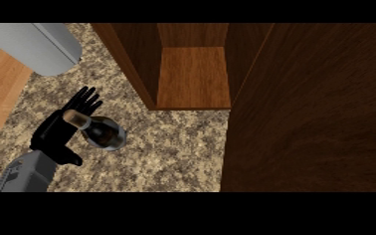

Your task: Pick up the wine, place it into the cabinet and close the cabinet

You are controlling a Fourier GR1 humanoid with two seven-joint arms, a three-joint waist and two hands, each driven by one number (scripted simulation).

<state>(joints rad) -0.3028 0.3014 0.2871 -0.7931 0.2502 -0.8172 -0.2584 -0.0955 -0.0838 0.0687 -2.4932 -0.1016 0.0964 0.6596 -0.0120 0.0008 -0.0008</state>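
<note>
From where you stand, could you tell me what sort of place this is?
Probably a kitchen: a speckled stone counter, an open wooden cabinet standing on it with its door swung out, and a wine bottle beside the left hand.

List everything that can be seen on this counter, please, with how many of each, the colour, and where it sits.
Dark glass wine bottle with a tan cork top: one, dark brown, standing on the counter at the left, right beside the black hand.
Open wooden cabinet: one, warm brown inside, upper middle, its shelf bare.
Dark wooden cabinet door: one, dark brown, swung open, filling the right side.
Grey rounded metal object: one, light grey, upper left corner; what it is cannot be told.
Speckled stone counter: one, beige and brown, under everything.
Strip of light wood: one, orange-brown, left edge.
Left hand: one, black on a grey forearm, lower left, fingers straight, against the bottle's neck.
Right hand: not visible.
</note>
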